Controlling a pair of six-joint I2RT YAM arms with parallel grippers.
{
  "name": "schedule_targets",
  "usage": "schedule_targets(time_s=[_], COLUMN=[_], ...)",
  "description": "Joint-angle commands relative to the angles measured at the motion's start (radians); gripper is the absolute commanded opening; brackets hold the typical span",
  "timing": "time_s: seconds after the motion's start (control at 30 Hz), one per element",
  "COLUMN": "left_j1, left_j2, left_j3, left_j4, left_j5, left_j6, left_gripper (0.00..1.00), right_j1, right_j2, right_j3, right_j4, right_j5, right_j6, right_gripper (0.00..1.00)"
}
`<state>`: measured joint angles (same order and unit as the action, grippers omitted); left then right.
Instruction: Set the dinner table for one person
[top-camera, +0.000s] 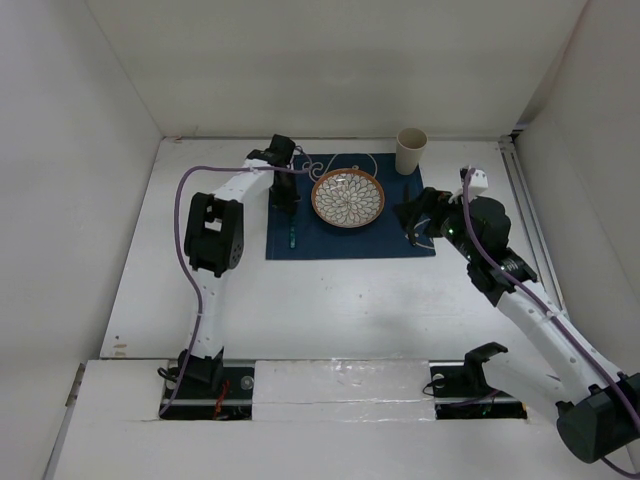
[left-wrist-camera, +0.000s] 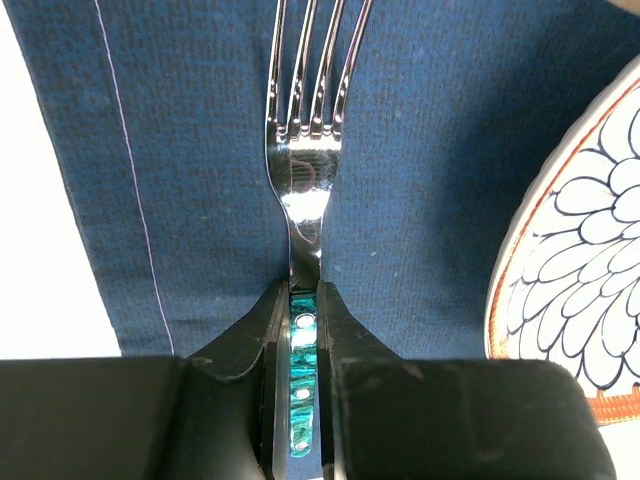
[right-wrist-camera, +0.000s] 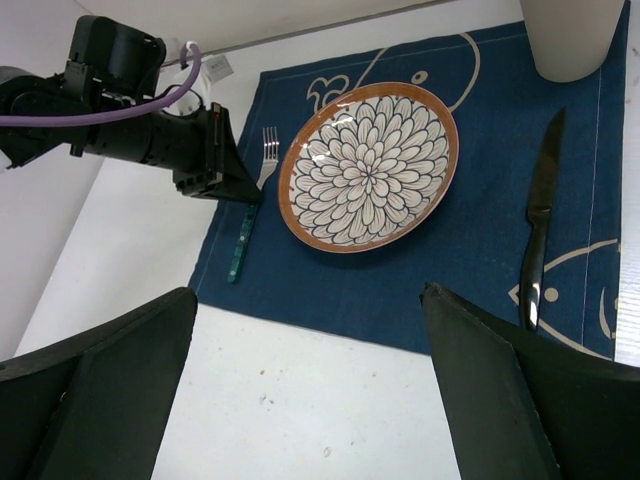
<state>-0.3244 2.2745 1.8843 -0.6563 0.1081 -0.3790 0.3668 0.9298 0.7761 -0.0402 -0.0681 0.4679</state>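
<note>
The white dinner table (top-camera: 300, 310) carries a navy placemat (top-camera: 350, 245) with a flower-patterned plate (top-camera: 348, 197) at its middle and a beige cup (top-camera: 411, 151) at its far right corner. A fork (left-wrist-camera: 305, 150) with a green handle lies flat on the placemat left of the plate. My left gripper (left-wrist-camera: 303, 300) is shut on the fork's handle, down at the mat. A dark knife (right-wrist-camera: 540, 220) lies on the mat right of the plate (right-wrist-camera: 369, 166). My right gripper (right-wrist-camera: 310, 400) is open and empty, raised above the mat's near right part.
White walls enclose the table on the left, the back and the right. The plate's rim (left-wrist-camera: 580, 270) is close to the right of the fork. Bare white table (right-wrist-camera: 130, 240) lies left of the placemat and in front of it.
</note>
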Motion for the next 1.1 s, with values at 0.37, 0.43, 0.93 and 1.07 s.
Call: schedule_targets(time_s=[0.37,0.43,0.93,1.07], left_j1=[0.031,0.031,0.031,0.031], left_j2=[-0.055,-0.046,-0.046,-0.037], left_j3=[0.026,0.026,0.016,0.016], left_j4=[0.003,0.003,0.0,-0.023], left_j5=[0.019,0.028,0.025,0.007], left_j6=[-0.011,-0.011,-0.02,-0.038], left_gripper=[0.0,0.0,0.0,0.02], right_j1=[-0.006,-0.006,-0.006,-0.006], right_j2=[0.018,0.018,0.027,0.027], right_j3=[0.003,0.003,0.003,0.003], right_j4=[0.053,0.053,0.053,0.053], right_j5=[-0.018,-0.018,-0.027,-0.027], right_j6=[-0.011,-0.011,-0.011,-0.011], right_gripper=[1.0,1.0,1.0,1.0])
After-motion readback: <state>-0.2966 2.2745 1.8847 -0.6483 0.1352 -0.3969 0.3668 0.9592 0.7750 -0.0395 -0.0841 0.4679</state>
